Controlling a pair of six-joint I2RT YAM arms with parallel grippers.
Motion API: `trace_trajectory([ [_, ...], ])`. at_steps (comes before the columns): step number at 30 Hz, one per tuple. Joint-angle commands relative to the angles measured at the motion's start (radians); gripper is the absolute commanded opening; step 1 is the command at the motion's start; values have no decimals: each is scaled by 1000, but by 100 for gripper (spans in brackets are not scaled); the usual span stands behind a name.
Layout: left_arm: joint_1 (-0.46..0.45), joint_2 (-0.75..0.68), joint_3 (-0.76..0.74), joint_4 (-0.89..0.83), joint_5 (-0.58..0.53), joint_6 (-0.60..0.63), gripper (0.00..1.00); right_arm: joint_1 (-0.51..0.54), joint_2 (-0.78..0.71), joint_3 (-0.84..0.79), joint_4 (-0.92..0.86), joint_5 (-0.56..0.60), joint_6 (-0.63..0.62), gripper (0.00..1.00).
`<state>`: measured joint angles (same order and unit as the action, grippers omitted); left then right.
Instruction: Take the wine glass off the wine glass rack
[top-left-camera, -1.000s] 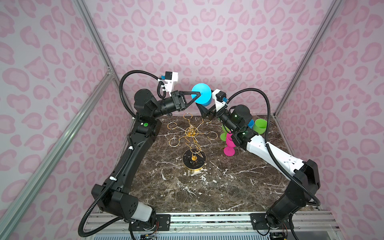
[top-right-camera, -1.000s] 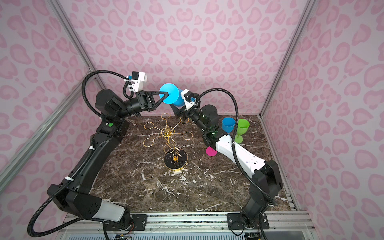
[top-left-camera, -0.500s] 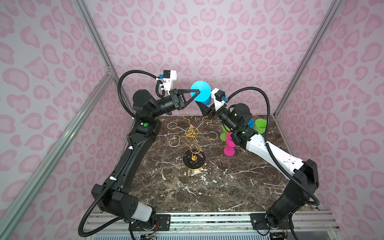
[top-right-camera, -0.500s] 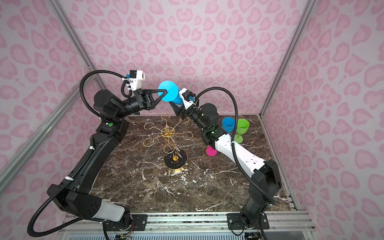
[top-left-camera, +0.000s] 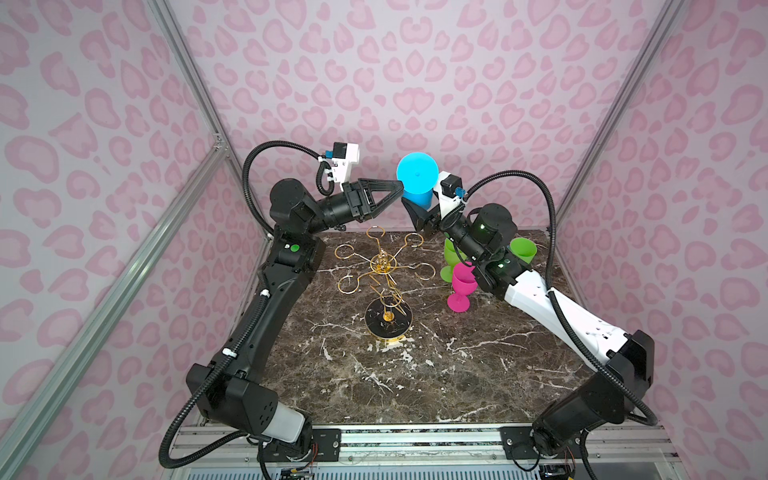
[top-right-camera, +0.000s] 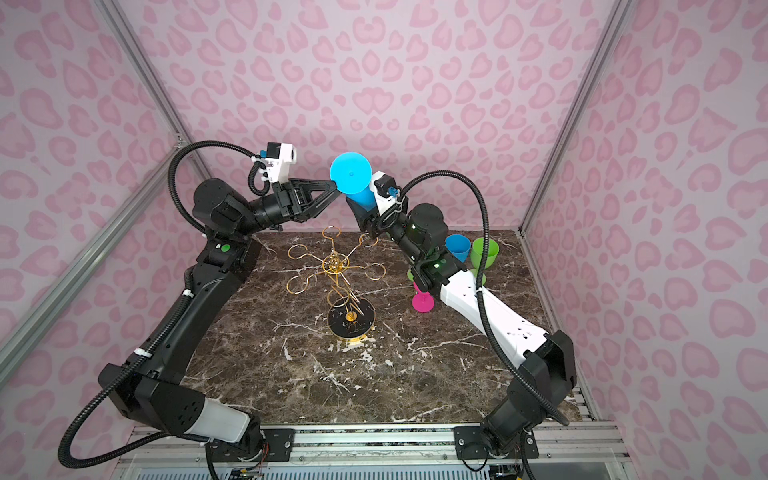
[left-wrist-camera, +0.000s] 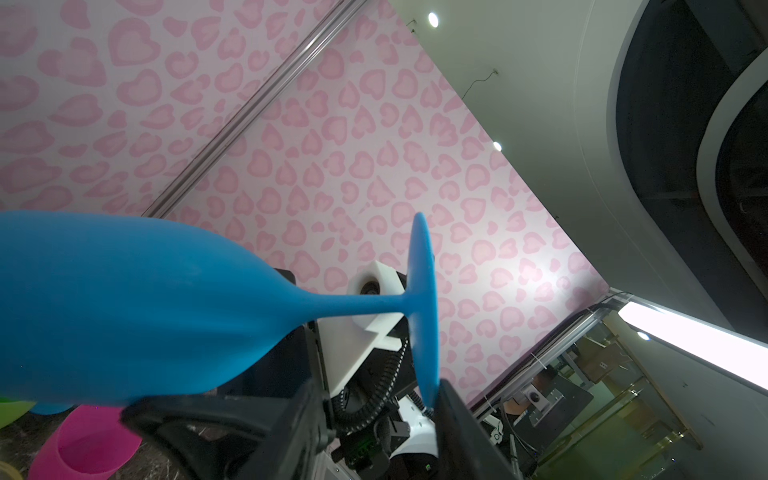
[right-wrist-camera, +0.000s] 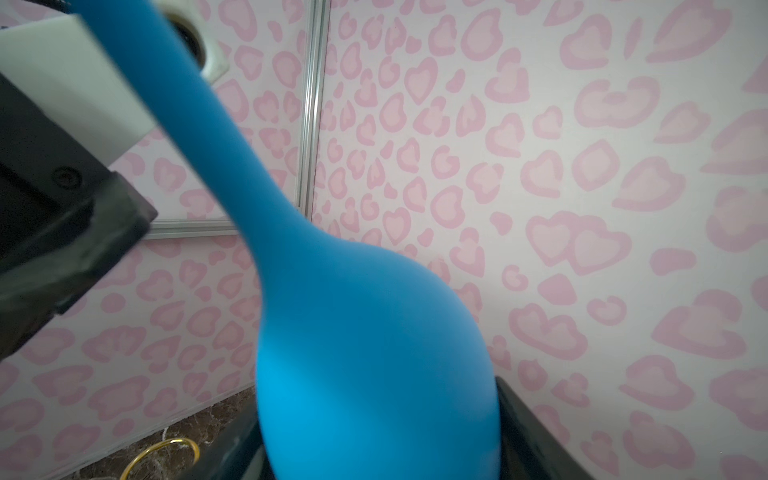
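Observation:
A blue wine glass (top-left-camera: 417, 174) hangs upside down in the air above the back of the table, its foot (top-right-camera: 351, 172) uppermost, seen in both top views. My right gripper (top-left-camera: 420, 210) is shut on its bowl (right-wrist-camera: 365, 353), with one black finger on each side. My left gripper (left-wrist-camera: 378, 399) stands open around the rim of the foot (left-wrist-camera: 422, 299); the rim rests against one finger (left-wrist-camera: 457, 415). The gold wine glass rack (top-left-camera: 384, 264) stands below on its black base (top-left-camera: 388, 322); its loops carry no glass.
A pink glass (top-left-camera: 461, 282) and green glasses (top-left-camera: 521, 247) stand on the marble table (top-left-camera: 415, 382) at the back right, under my right arm, with a blue one (top-right-camera: 457, 247) beside them. Pink patterned walls close in three sides.
My left gripper, shut on the foot's rim before, has opened. My right gripper has closed on the bowl. The glass has moved up a little.

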<state>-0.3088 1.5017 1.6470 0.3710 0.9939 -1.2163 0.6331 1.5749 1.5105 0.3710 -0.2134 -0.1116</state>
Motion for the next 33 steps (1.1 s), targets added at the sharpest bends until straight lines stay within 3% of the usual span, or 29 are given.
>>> trace_trajectory([
  [1, 2, 2, 13, 17, -4, 58, 54, -5, -29, 16, -114, 17, 34, 64],
  [4, 4, -3, 10, -3, -14, 127, 69, -20, -68, 28, -247, 12, 50, 61],
  [8, 9, -22, -15, -30, -53, 252, 78, -56, -119, 47, -408, 1, 73, 59],
  [12, 10, -72, -76, -40, -164, 483, 78, -93, -139, 142, -629, -2, 69, 57],
  [15, 7, -124, -146, -36, -309, 695, 77, -115, -133, 216, -777, -11, 67, 57],
  [20, -10, -179, -231, -26, -502, 1110, 73, -125, -104, 327, -947, -11, 59, 54],
  [28, -16, -202, -286, -9, -385, 1599, 68, -116, -25, 439, -1110, -61, 67, 50],
  [33, -16, -186, -274, 14, -370, 1736, 65, -94, 19, 496, -1189, -61, 58, 50],
])
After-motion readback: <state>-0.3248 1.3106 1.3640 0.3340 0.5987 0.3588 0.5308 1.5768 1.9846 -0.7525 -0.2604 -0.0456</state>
